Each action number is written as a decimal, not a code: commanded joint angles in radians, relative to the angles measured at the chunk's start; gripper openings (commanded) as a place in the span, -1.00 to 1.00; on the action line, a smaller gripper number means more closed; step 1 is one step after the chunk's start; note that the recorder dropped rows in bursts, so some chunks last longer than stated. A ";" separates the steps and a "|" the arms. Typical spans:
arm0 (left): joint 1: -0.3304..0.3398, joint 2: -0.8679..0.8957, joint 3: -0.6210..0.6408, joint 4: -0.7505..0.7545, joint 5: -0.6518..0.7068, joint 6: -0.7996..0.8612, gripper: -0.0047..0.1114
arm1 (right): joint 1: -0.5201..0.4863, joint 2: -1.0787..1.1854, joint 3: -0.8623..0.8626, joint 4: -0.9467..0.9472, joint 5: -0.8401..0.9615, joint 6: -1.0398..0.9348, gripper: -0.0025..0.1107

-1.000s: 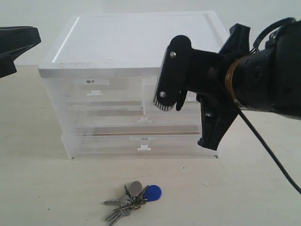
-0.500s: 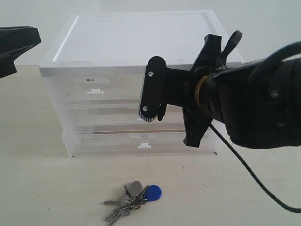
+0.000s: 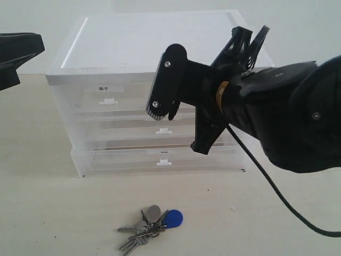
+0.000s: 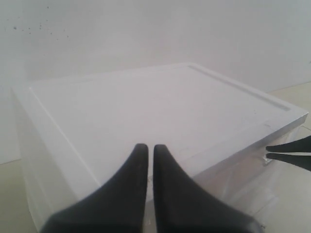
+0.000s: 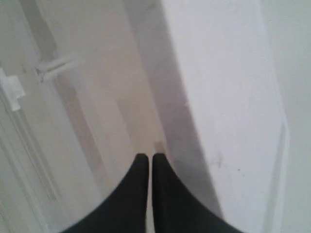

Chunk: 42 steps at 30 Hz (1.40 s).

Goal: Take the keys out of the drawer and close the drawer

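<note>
The keys (image 3: 151,224), with their round blue fob (image 3: 173,217), lie on the table in front of the clear drawer cabinet (image 3: 149,45). My right gripper (image 5: 148,156) is shut with nothing in it. Its tips are at the translucent front of the drawer (image 5: 121,92), just under the cabinet's white top edge (image 5: 228,97). I cannot tell whether they touch it. In the exterior view the right arm (image 3: 256,106) hides this drawer. My left gripper (image 4: 147,145) is shut and empty, hovering to the left of the cabinet.
Below are full-width drawers with white tab handles (image 3: 163,131) (image 3: 163,162), and a labelled half-width drawer (image 3: 104,98) sits at the top left. The right arm's cable (image 3: 277,197) hangs over the table. The left arm (image 3: 18,53) shows at the left edge.
The right arm has swung left and in toward the cabinet front. It now covers the top right drawer, which stuck out a little before. The keys and the left arm have not moved.
</note>
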 commanded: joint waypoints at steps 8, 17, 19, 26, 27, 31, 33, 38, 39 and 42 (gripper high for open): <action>-0.004 0.005 0.006 0.001 0.002 0.005 -0.84 | 0.226 -0.287 0.002 -0.005 0.128 0.071 -0.96; -0.004 0.005 0.006 0.008 -0.036 0.005 -0.84 | 0.329 -0.498 0.002 0.039 0.179 0.087 -0.96; -0.004 0.005 0.006 0.008 -0.040 0.005 -0.84 | 0.355 -0.534 0.002 0.052 0.189 0.087 -0.96; -0.004 -0.048 0.034 0.008 -0.175 0.057 -0.84 | 0.473 -0.657 0.002 0.056 0.301 0.081 -0.96; -0.004 -0.068 0.042 0.008 -0.187 0.063 -0.84 | 0.504 -0.683 0.002 0.056 0.317 0.075 -0.96; -0.004 -0.171 0.063 -0.003 -0.167 0.073 -0.84 | 0.611 -0.755 0.002 0.068 0.355 0.039 -0.96; -0.004 -0.231 0.078 -0.008 -0.167 0.087 -0.84 | 0.672 -0.791 0.002 0.068 0.392 0.033 -0.96; -0.004 -0.448 0.142 -0.119 -0.153 0.182 -0.84 | 0.819 -0.859 0.002 0.031 0.518 0.006 -0.96; -0.004 -0.483 0.157 -0.152 -0.146 0.206 -0.84 | 0.839 -0.862 0.002 0.020 0.554 0.006 -0.96; -0.004 -0.572 0.203 -0.308 -0.079 0.306 -0.84 | 0.915 -0.862 0.037 -0.092 0.632 0.014 -0.96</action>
